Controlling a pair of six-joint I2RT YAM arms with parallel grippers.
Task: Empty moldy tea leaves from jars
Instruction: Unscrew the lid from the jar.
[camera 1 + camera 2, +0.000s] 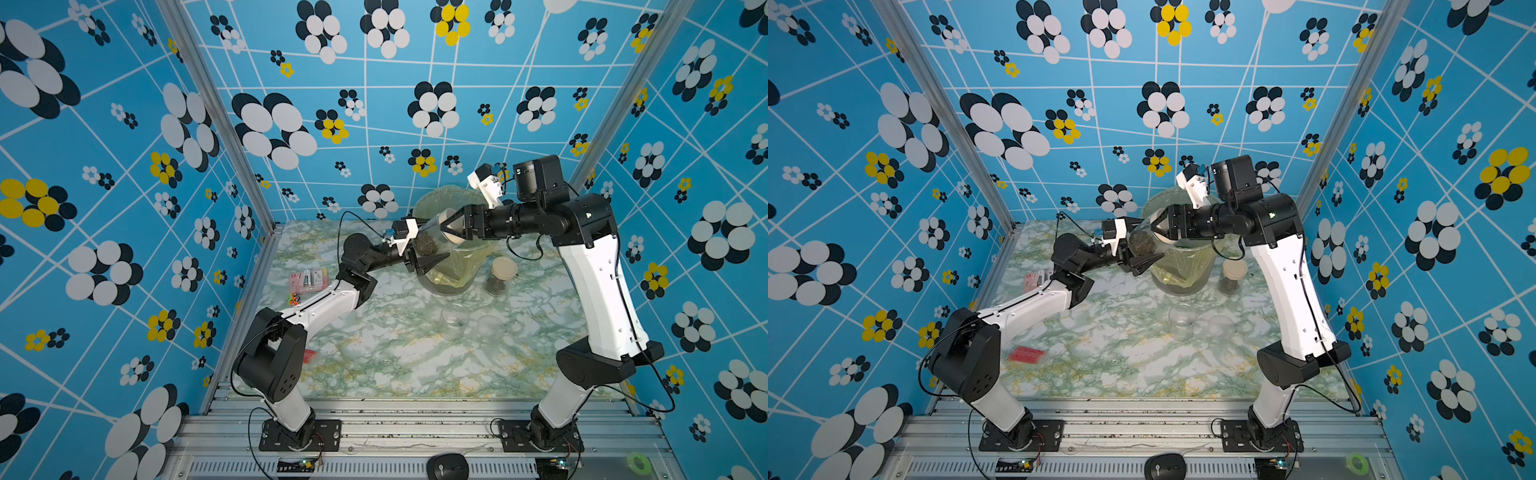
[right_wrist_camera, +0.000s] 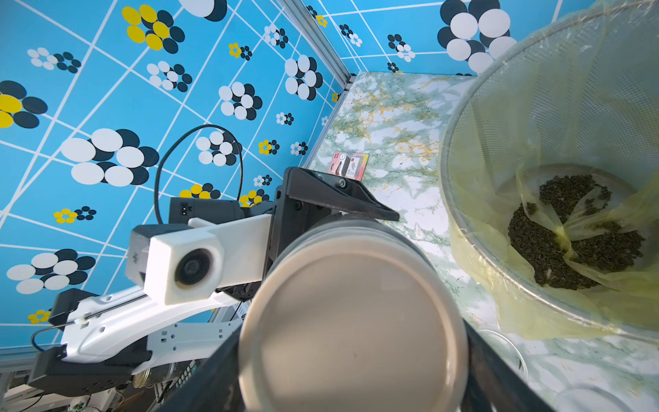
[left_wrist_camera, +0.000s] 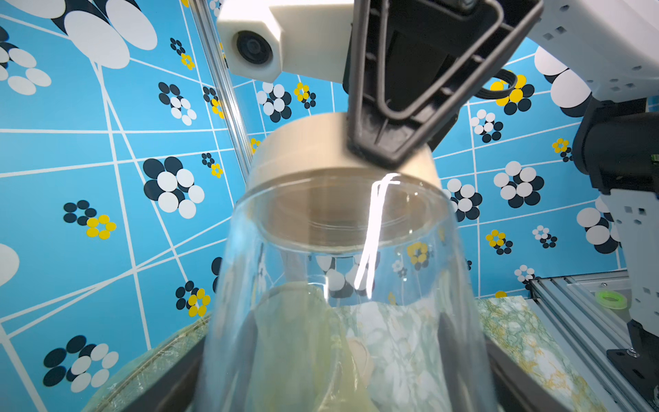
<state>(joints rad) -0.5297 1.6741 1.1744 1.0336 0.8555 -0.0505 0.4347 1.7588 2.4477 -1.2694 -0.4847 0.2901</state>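
Note:
A clear jar hangs tilted in the air over the left rim of the bin. Moldy tea leaves show as a dark mass inside it. My left gripper is shut on the jar's body. My right gripper is shut on its flat beige lid, which sits on the jar's mouth. In both top views a second jar with a beige lid and dark leaves stands right of the bin. An empty open jar stands in front of the bin, with a translucent lid beside it.
The bin, lined with a yellow bag, holds a heap of dark leaves. A card packet and a small orange item lie left of my left arm. A red patch lies near the left base. A mouse sits on the front rail.

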